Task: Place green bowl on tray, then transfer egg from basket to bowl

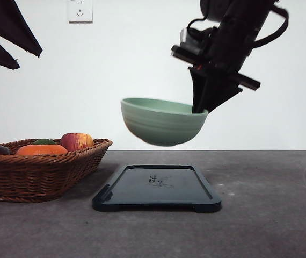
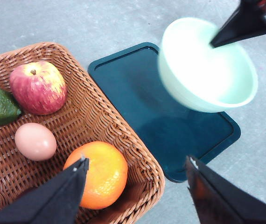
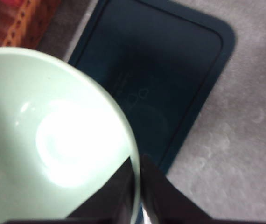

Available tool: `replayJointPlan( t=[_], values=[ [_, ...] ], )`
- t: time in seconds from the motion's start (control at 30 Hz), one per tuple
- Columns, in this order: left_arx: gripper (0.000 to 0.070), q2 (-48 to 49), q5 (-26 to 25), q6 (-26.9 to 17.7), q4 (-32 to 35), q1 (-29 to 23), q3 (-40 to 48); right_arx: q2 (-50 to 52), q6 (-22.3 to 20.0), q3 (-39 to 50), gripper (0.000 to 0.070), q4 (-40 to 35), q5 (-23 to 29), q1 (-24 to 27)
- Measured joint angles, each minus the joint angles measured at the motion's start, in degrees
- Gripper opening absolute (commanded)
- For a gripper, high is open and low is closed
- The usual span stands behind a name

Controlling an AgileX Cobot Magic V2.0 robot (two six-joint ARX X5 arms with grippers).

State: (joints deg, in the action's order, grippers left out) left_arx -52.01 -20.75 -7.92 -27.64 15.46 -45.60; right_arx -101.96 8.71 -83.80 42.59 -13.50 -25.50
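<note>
The right arm reaches down from the upper right of the front view, its wrist pitched steeply so the right tool (image 1: 200, 110) points down and a little left. Its fingers are clamped on the rim of the bowl (image 1: 162, 122), one inside the wall and one outside, as the right wrist view shows at the rim (image 3: 134, 184). The bowl hangs in the air above the tray (image 1: 158, 188), clear of it, mouth upward and tipped slightly, the gripped side sitting a touch lower in the front view. Being round, it has no long axis to speak of.

The tray lies flat on the grey worktop (image 1: 271, 215), its long side running front to back in the front view. From the left wrist view the bowl (image 2: 206, 65) hangs over the tray's far end.

The left arm is held high at the upper left, and its tool (image 2: 135, 179) hovers wide open over the near corner of the basket (image 1: 40, 177). The basket sits on the worktop just left of the tray. In it lie the egg (image 2: 35, 141), an apple (image 2: 38, 87), an orange (image 2: 100, 173) and a dark green fruit (image 2: 0, 106).
</note>
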Motion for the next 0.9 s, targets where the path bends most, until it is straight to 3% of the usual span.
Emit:
replayJointPlan(
  t=[0.33,0.7,0.77,0.87,0.9],
  values=[
    [0.0426,0.0,0.0,0.0,0.0,0.0,0.0,-10.5,0.5,-9.2,0.0001,2.5,0.0,0.0],
    [0.0426,0.0,0.0,0.0,0.0,0.0,0.0,-15.0,0.4,-10.0,0.0003,4.2,1.4,0.1],
    [0.0426,0.0,0.0,0.0,0.0,0.0,0.0,-15.0,0.2,-10.0,0.0046,4.1,1.3,0.1],
    [0.0426,0.0,0.0,0.0,0.0,0.0,0.0,-15.0,0.1,-10.0,0.0248,4.0,1.1,0.1],
    [0.0426,0.0,0.0,0.0,0.0,0.0,0.0,-15.0,0.1,-10.0,0.0285,3.9,1.1,0.1]
  ],
)
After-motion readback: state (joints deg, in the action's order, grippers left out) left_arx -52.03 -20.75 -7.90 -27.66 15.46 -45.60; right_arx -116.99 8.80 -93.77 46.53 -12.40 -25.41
